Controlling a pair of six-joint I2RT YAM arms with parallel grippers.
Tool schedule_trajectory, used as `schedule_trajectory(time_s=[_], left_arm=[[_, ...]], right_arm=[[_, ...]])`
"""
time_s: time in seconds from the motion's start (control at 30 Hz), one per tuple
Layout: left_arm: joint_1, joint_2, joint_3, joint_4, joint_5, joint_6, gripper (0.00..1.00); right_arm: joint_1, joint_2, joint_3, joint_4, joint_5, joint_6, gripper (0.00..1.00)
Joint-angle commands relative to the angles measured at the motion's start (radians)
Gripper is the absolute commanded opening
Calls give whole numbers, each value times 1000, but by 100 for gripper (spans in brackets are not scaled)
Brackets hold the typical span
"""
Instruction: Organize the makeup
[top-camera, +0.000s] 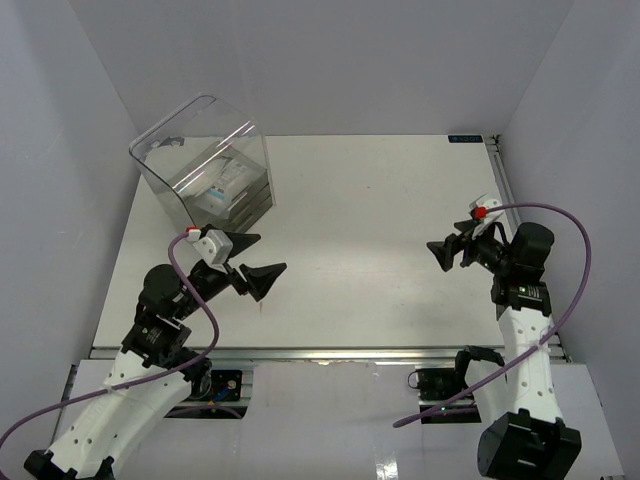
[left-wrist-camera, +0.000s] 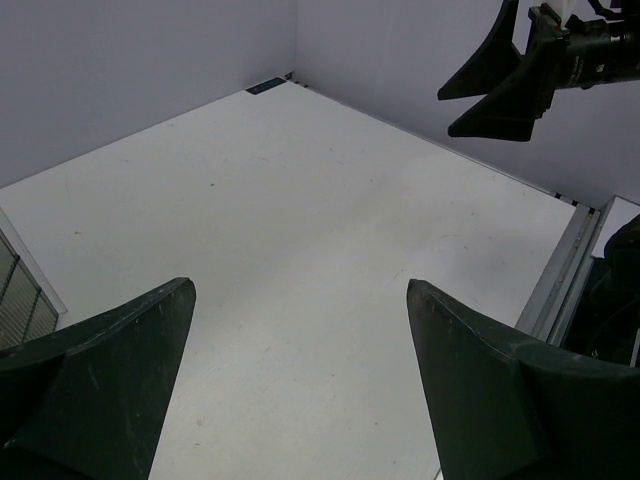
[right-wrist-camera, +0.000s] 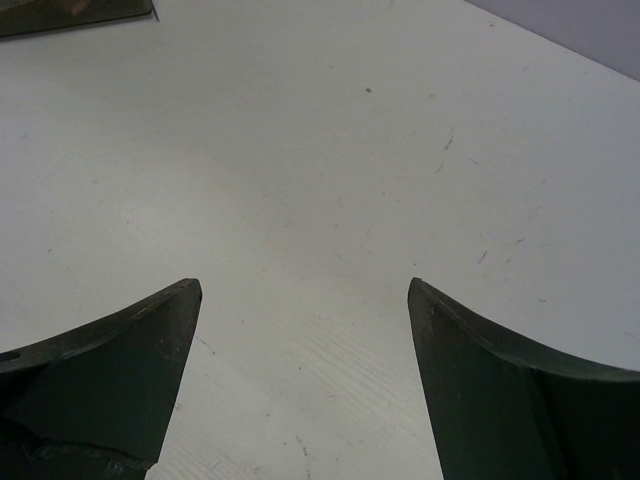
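The makeup (top-camera: 222, 190) sits inside the clear box (top-camera: 170, 150) at the far left corner of the table (top-camera: 370, 200). Through the box's wall it shows as a pile of pale flat pieces with white-blue print, lying in the near right part of the box. How many pieces there are cannot be told through the glare. Nothing lies on the table between the two arms. The left gripper (top-camera: 268, 254) hangs just near of the box, apart from it, with its jaws spread wide and nothing between them. Its own camera looks over bare white tabletop, with a sliver of the box at the left edge. The right gripper (top-camera: 445, 242) is well apart, at the right side of the table. It points toward the middle, also spread wide and holding nothing. Its wrist view shows only scuffed tabletop and a dark strip (right-wrist-camera: 80, 10) at the top left corner (too little of it shows to say what it is). One purple cable loops over each arm, two in all (top-camera: 582, 270). There is one box and there are two grippers, each with two dark fingers (right-wrist-camera: 110, 370). Plain pale walls (top-camera: 330, 60) close in the table on three sides.
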Motion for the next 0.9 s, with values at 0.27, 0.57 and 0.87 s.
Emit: schedule_trajectory(time_s=[0.27,0.57,0.87], left_arm=[[7,-13,-3,-9,-33,-15,98],[7,-17,-1,-14,-49,-14,98],[7,-18,-1,-15,-52,-11,98]], right_arm=[[-96,-68,-40,82,62,233,90],[-96,-58,-35,85,103,265,90],[-96,-66,-46,98,112,274,90]])
